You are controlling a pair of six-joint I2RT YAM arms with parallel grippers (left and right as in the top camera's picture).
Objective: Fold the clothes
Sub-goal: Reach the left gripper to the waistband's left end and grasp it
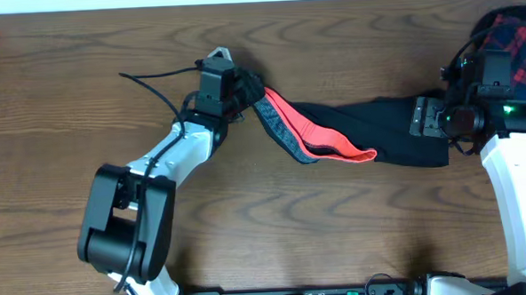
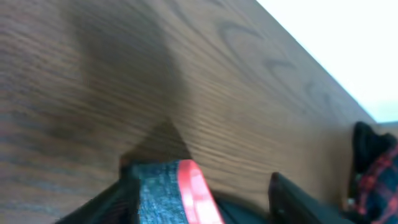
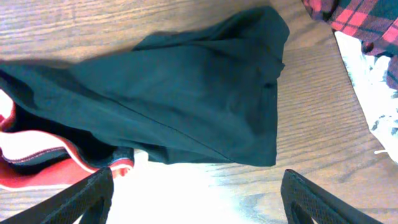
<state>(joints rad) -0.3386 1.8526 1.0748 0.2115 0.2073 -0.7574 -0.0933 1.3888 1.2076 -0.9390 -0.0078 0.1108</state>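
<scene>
Murky bits first. The left wrist view is really blurry. Closest to the left hand (image 2: 202, 182) is the grey-flecked waistband with the bright red-orange edge (image 2: 163, 198). It sits between the two dark fingers (image 2: 292, 199), up against the one on the left of that view. The fingers stand apart rather than pinched, so that hand reads as released, though the bottom of the frame cuts off the contact. From overhead, that end of the cloth disappears under the hand.

The right hand (image 3: 196, 182) is spread wide with nothing in it. Right in front of its fingertips, a white glare patch wipes out part of the brown wood-grain table (image 3: 62, 25). Just past the glare lie the long black soft-fabric trousers (image 3: 186, 93), flat on the table. They're bunched into one creased wedge, so I can't tell the legs apart. The waistband end trails off to the left of that view, cut by the frame edge.

Further out, ahead and to the right of the right hand, a red-and-black plaid garment (image 3: 360, 18) is half out of frame. A white cloth (image 3: 373, 99) beside it is too blown out to make out any print.

Overhead, the trousers run as one strip between the two hands, with the waistband flopped open near the left one.
</scene>
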